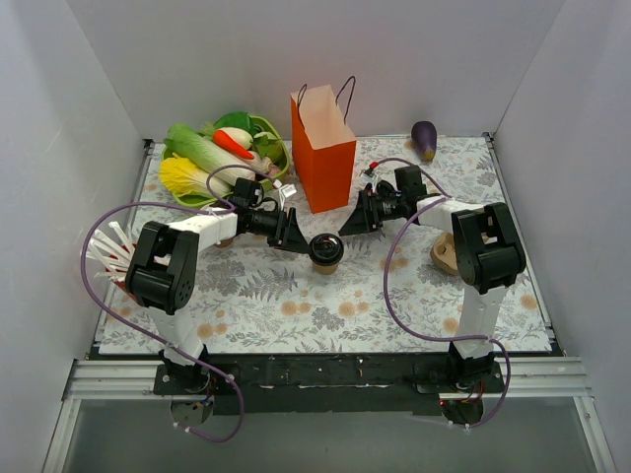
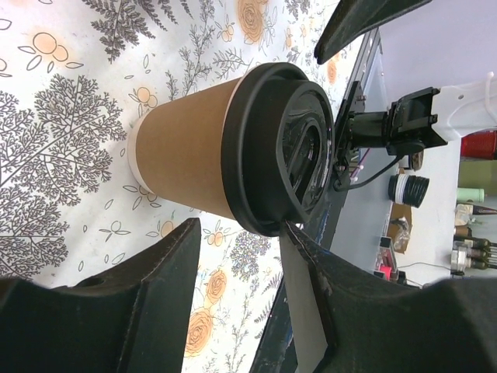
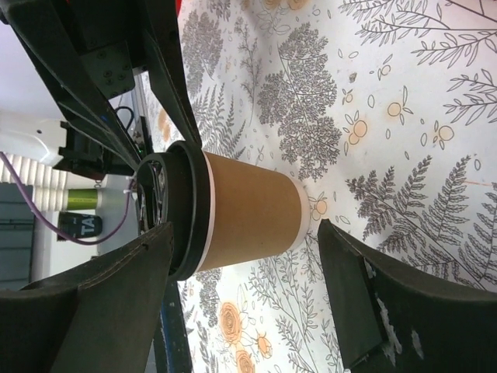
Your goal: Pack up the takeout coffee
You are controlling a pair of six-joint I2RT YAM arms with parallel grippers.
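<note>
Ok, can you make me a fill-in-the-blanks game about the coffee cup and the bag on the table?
1. The lid on the coffee cup is colored ____.
2. The paper bag standing behind the cup is colored ____.
3. The cup stands upright between the left gripper and the ____ gripper.
4. The purple vegetable in the far right corner is an ____.

Missing words: black; orange; right; eggplant
</note>
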